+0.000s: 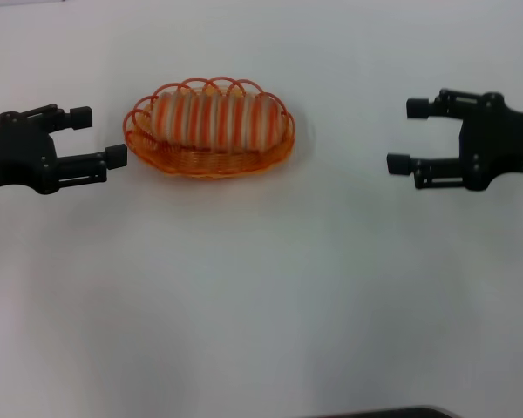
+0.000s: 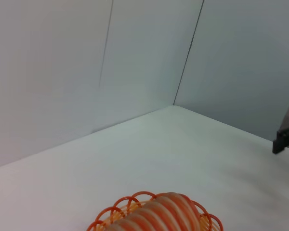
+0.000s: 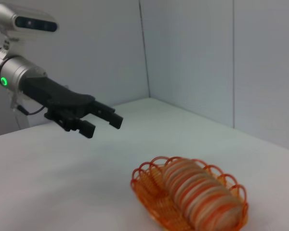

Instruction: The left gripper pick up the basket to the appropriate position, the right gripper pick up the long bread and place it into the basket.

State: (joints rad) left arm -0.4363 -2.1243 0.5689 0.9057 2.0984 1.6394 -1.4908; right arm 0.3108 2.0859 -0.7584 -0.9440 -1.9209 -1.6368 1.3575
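Note:
The orange wire basket sits on the white table, left of centre. The striped long bread lies inside it, lengthwise. Both also show in the right wrist view, basket and bread, and in the left wrist view, basket and bread. My left gripper is open and empty, just left of the basket and apart from it; it also shows in the right wrist view. My right gripper is open and empty, well to the right of the basket.
The white table stretches bare in front of the basket. Grey-white walls meet in a corner behind the table. A dark edge shows at the bottom of the head view.

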